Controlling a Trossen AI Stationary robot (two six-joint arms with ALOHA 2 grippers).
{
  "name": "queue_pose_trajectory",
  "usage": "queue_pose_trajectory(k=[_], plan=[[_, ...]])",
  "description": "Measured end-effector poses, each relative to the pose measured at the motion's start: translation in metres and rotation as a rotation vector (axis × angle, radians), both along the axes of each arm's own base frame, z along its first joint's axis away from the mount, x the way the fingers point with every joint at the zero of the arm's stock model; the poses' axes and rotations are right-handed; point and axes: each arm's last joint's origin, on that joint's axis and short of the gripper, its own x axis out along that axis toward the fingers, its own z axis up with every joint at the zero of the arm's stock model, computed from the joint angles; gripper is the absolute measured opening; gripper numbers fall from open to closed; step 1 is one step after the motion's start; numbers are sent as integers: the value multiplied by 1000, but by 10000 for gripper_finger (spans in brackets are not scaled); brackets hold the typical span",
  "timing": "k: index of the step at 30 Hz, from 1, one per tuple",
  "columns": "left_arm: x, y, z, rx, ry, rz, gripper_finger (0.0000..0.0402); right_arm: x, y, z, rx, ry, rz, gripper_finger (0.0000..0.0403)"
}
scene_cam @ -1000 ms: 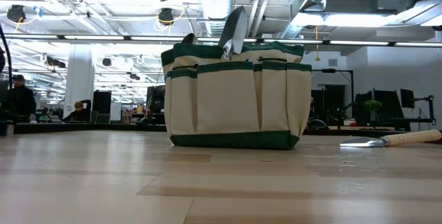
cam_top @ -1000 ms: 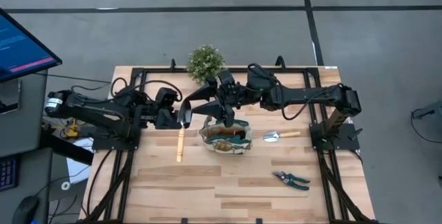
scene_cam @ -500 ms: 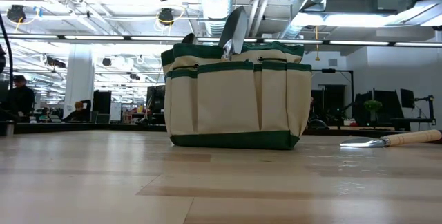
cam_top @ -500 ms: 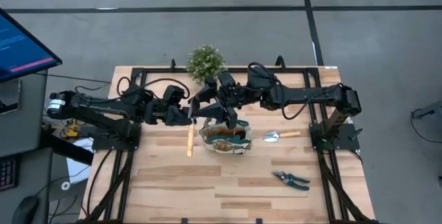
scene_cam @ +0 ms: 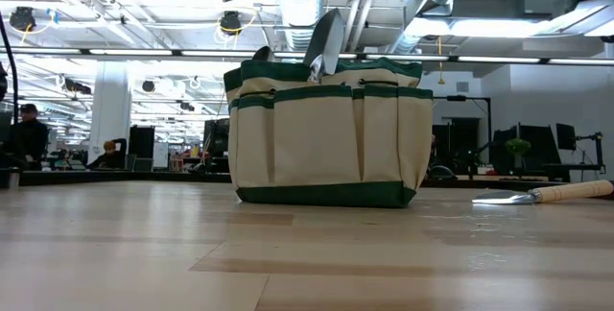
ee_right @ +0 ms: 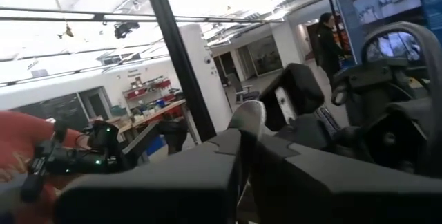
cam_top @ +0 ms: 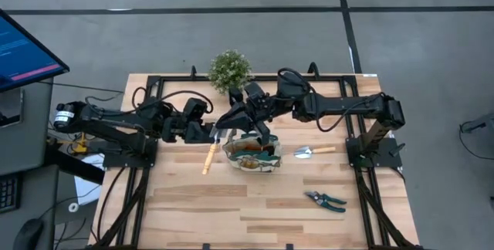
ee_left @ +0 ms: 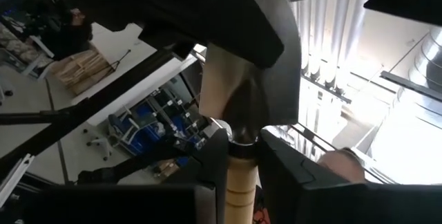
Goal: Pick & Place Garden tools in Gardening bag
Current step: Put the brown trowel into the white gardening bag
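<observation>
While seen from above, the table [cam_top: 201, 204] carries a canvas bag [cam_top: 252, 154] at centre, with a potted plant [cam_top: 229, 69] toward the upper edge. Left gripper [cam_top: 217, 136], just left of the bag, jaws clenched on a trowel [cam_top: 209, 154] at the neck, wooden handle slanting down toward the lower left. Right gripper [cam_top: 225, 122], just above the left one, jaws clenched on that trowel's blade. Second trowel [cam_top: 313, 151] lies right of the bag; pruning shears [cam_top: 325, 200] lie at lower right.

Low view: bag [scene_cam: 329, 131] upright at centre, a silver blade [scene_cam: 325, 40] rising from its top; second trowel [scene_cam: 547, 194] flat at right.

Left wrist view: dark fingers [ee_left: 214, 151] clasp the trowel [ee_left: 240, 96] where handle meets blade.

Right wrist view: closed fingers [ee_right: 304, 175] pinch the blade's edge [ee_right: 247, 124].
</observation>
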Motion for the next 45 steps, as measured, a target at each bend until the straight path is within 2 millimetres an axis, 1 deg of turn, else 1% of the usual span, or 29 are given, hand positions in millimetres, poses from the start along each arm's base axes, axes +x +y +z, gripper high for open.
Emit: queue_pose_trajectory(k=[7,9,12,15,20,23,26,29,32,34,37,40,41,43,45], plan=[[0,3,0,-1,0,18,66,0,5,1,6,-7,6,3],[0,4,0,0,2,20,74,-2,7,3,25,-2,-13,2],[0,5,0,-7,11,30,96,-11,6,9,34,42,-71,2],[1,6,-2,-12,39,39,120,-31,4,19,-3,106,-151,1],[-1,10,-2,33,50,17,150,-74,2,41,-42,190,-305,1],[-1,13,-3,52,54,14,159,-96,4,46,-53,267,-437,1],[-1,17,-3,54,70,-1,160,-121,10,44,-34,401,-627,0],[-1,21,-4,57,89,-15,156,-143,20,35,-37,532,-846,0],[-2,25,-4,41,106,-17,149,-153,28,23,-58,627,-975,0],[-2,28,-4,30,114,-12,144,-150,29,14,-78,661,-1001,0],[-2,33,-4,14,126,0,136,-136,23,-8,-144,717,-995,0],[-3,41,-4,-10,144,17,127,-112,5,-27,-180,734,-893,0],[-4,43,-4,-20,149,21,123,-105,-2,-32,-200,724,-838,0],[-7,47,-3,-30,156,33,114,-90,-16,-36,-203,646,-738,0],[-11,51,0,-29,141,49,104,-78,-32,-44,-233,633,-692,0]])
